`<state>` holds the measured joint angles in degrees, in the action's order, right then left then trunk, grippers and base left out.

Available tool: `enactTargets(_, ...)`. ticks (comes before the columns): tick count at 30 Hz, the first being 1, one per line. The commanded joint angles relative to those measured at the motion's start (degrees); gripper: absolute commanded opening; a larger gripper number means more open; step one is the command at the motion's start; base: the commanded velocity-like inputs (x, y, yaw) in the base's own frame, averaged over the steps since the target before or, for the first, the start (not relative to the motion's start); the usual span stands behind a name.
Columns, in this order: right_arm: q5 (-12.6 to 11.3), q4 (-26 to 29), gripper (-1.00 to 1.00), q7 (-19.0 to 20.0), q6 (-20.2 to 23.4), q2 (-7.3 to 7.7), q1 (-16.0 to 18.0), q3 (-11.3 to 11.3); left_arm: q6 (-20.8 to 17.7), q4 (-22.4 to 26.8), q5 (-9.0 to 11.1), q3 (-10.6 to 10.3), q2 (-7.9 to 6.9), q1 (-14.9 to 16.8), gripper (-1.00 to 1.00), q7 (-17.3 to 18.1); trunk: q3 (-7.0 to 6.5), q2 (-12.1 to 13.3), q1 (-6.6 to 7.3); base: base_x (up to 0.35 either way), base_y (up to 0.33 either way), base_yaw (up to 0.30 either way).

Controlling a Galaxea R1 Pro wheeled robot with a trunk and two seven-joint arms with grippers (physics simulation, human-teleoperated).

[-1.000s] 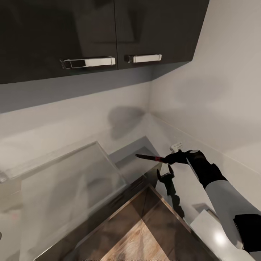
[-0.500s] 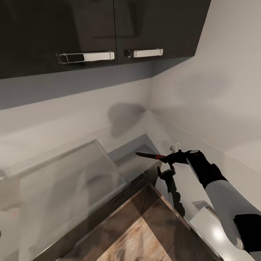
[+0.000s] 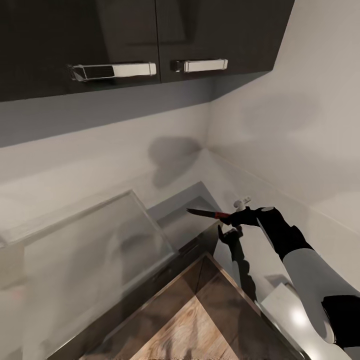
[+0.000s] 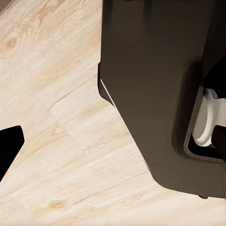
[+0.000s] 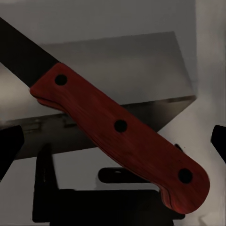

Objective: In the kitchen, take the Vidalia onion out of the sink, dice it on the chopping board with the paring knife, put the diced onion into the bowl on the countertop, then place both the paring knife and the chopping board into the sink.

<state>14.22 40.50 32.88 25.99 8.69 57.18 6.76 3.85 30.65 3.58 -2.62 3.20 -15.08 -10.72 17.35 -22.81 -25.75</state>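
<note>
Right pincer (image 3: 235, 218) pinching the paring knife (image 3: 206, 214), riveted red handle, dark pointed blade, above glossy grey countertop (image 3: 85, 255).

The robot's right arm (image 3: 312, 280) has a smooth, rounded pale-grey forearm shell that ends in a matte black wrist section (image 3: 282, 232). A black angular right gripper (image 3: 235, 218) sits at its tip. A black block-shaped part (image 3: 342, 320) sits against the arm near the elbow.

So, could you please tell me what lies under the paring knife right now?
The paring knife, held in the right gripper, hangs over the grey countertop corner. The handle hides part of that surface.
</note>
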Motion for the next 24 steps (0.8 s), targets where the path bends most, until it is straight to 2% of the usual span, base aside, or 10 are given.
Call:
enactTargets(1,0.6,0.1,1.0,0.3,0.1,0.03,0.0,0.1,0.1,0.1,0.4,-0.3,-0.03,0.0,1.0,-0.4,0.19,-0.1,-0.03,0.001,0.0,0.0)
enactTargets(24,0.6,0.1,1.0,0.3,0.1,0.09,0.0,0.1,0.1,0.0,0.4,-0.3,0.0,0.0,1.0,-0.4,2.35,-0.1,-0.03,0.03,-0.021,0.0)
